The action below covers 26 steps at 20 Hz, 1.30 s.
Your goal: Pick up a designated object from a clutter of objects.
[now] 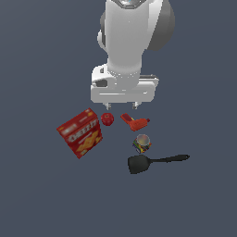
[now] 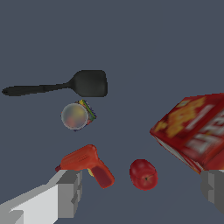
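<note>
Gripper (image 1: 122, 106) hangs wide, holding nothing, above the gap between apple (image 1: 107, 119) and drill (image 1: 134, 122). Can (image 1: 142, 144) stands beyond the drill, just beside the spatula (image 1: 139, 163) blade, toward the exterior view's lower right

A flat slate-blue floor (image 1: 37, 203) (evenly coloured, matte) spreads edge to edge across both views.

Grey floor (image 1: 41, 194) carries box (image 1: 80, 132), apple (image 1: 107, 119), drill-like toy (image 1: 135, 122), can (image 1: 142, 143), spatula (image 1: 155, 162).
</note>
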Tool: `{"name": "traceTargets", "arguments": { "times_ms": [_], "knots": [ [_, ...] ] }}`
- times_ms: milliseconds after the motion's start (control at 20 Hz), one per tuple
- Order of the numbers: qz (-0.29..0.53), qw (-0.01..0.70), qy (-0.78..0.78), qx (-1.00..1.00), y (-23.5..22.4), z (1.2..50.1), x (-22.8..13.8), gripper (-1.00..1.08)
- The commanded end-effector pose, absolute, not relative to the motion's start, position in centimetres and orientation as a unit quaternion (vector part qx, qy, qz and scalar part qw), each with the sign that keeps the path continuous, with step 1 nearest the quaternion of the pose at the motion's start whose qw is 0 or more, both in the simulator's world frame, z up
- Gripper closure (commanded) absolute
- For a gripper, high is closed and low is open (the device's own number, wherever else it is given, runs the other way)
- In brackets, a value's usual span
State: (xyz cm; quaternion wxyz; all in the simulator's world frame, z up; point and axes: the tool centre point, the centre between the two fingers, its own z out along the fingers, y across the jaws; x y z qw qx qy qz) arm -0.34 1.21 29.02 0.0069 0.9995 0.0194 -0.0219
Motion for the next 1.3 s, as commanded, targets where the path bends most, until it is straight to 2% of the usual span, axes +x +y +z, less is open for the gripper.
{"name": "traceTargets", "arguments": {
  "times_ms": [0,800,1250],
  "knots": [
    [-0.022,0.007,0.019,1.0,1.2,29.0,-0.3,-0.92],
    [-0.033,0.021,0.05,0.998,3.0,27.9,-0.9,-0.92],
    [-0.026,0.024,0.114,0.993,5.0,23.6,0.6,-0.92]
  ]
}}
